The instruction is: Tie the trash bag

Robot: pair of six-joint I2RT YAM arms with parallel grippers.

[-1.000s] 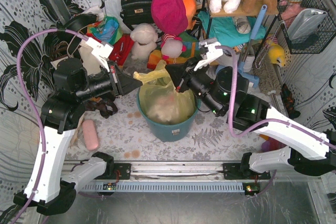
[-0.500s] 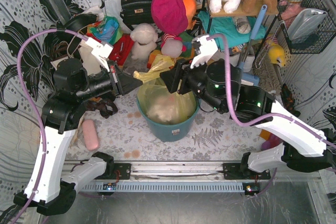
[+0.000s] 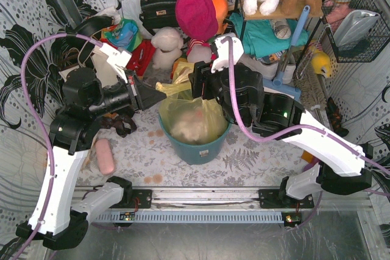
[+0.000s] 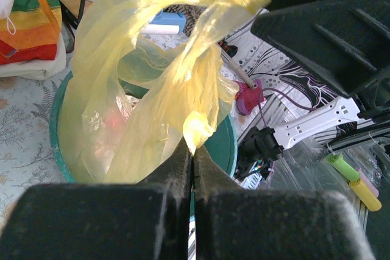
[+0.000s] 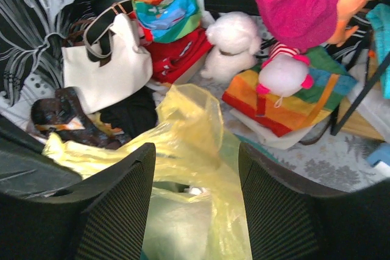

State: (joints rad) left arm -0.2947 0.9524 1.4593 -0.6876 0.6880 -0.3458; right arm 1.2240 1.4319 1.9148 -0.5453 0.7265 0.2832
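Both right fingers (image 5: 116,211), shut a second ago, now stand apart and with plastic of the bag (image 5: 195,126) between them, while the left fingers (image 4: 180,172) beside them keep its flap pinched, so a regrasp looks next.

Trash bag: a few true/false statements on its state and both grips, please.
1. The left fingers are shut on the bag. True.
2. The right fingers are shut on the bag. False: they stand open, with bag plastic between them.
3. The bag lies on the table beside the bin. False: it sits in the bin.
4. White paper shows through the bag. True.
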